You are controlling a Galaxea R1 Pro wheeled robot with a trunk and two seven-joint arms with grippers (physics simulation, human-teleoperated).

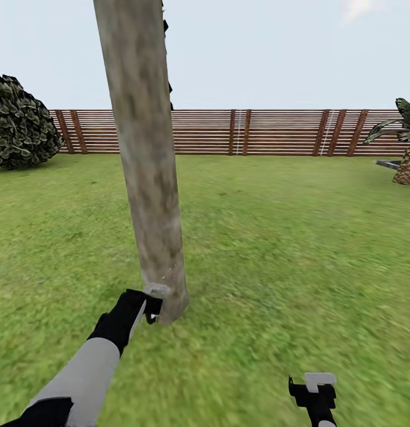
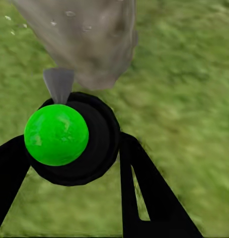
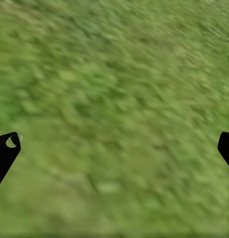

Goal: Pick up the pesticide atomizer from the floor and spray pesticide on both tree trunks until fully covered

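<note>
A thick pale mottled tree trunk [image 1: 147, 166] rises from the lawn, leaning slightly, with its canopy out of view. My left gripper [image 1: 150, 305] is at the foot of the trunk, shut on the pesticide atomizer [image 2: 57, 134]. The atomizer shows as a round black body with a bright green top, and its grey nozzle [image 2: 58, 83] points at the trunk [image 2: 89, 39] from close by. A few whitish pesticide specks [image 2: 69, 14] dot the bark. My right gripper [image 1: 314, 388] hangs low at the right, open over grass, holding nothing; its black fingertips [image 3: 5, 148] stand wide apart.
Green lawn [image 1: 288, 249] stretches all around. A reddish-brown slat fence [image 1: 276, 131] closes the back. A dark leafy bush [image 1: 21, 121] stands at the far left and a palm-like plant [image 1: 406, 148] at the far right.
</note>
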